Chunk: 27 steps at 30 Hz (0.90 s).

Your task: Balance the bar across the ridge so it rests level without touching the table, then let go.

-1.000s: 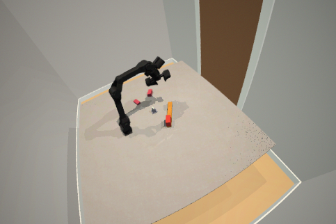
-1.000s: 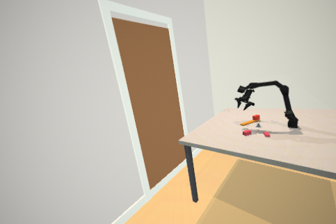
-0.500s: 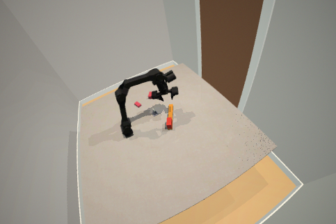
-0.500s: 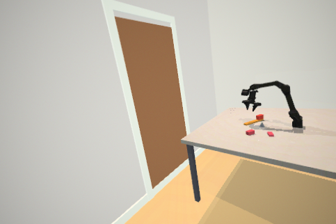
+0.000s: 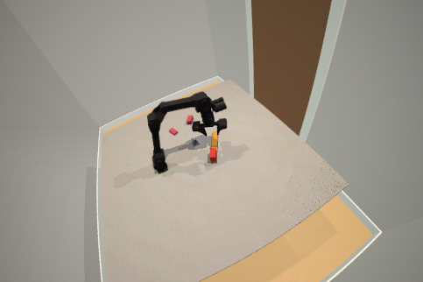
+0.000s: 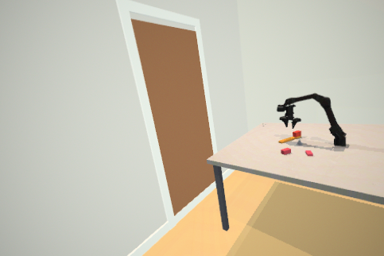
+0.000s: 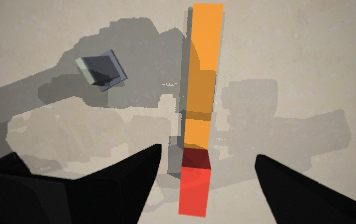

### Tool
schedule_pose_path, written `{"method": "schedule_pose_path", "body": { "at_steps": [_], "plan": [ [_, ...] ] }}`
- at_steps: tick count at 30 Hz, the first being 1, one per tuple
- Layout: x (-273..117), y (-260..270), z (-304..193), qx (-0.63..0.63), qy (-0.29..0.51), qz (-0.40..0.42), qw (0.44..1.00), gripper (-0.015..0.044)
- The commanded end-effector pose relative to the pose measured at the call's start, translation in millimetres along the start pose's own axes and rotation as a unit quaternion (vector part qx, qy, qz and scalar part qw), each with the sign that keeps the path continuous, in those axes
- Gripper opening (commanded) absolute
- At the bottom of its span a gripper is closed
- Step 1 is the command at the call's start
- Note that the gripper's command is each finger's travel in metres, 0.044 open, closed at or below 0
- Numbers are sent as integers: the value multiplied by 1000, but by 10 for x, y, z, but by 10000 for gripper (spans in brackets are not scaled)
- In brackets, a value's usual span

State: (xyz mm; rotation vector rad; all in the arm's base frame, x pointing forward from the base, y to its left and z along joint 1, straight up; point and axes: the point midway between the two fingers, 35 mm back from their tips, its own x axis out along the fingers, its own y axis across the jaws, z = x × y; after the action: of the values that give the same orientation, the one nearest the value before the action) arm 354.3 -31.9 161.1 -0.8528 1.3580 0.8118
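Note:
The orange bar (image 5: 215,139) (image 6: 288,140) (image 7: 205,50) lies on the table. A bright red block (image 5: 213,154) (image 6: 296,133) (image 7: 194,192) sits on one end of it. The small dark grey ridge (image 5: 195,142) (image 6: 299,142) (image 7: 104,70) stands apart from the bar, on the arm-base side, with nothing on it. My gripper (image 5: 212,133) (image 6: 290,127) (image 7: 207,155) points down above the bar, open and empty. In the wrist view the fingertips stand on either side of the bar, near the red block.
Two loose pinkish-red pieces lie on the table (image 5: 170,210) (image 6: 345,171): a thicker block (image 5: 189,119) (image 6: 285,151) and a flatter one (image 5: 173,130) (image 6: 309,153). Both are away from the bar, beyond the ridge. Arm shadows fall around the bar and ridge.

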Motion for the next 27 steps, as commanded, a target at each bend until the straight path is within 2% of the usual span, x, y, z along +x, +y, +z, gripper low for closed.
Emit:
{"method": "schedule_pose_path", "body": {
  "at_steps": [1,11,27],
  "plan": [
    [222,-8,-19,-2,6,6,1000,315],
    [831,29,-38,-2,6,6,1000,315],
    [977,31,-40,-2,6,6,1000,315]
  ]
}}
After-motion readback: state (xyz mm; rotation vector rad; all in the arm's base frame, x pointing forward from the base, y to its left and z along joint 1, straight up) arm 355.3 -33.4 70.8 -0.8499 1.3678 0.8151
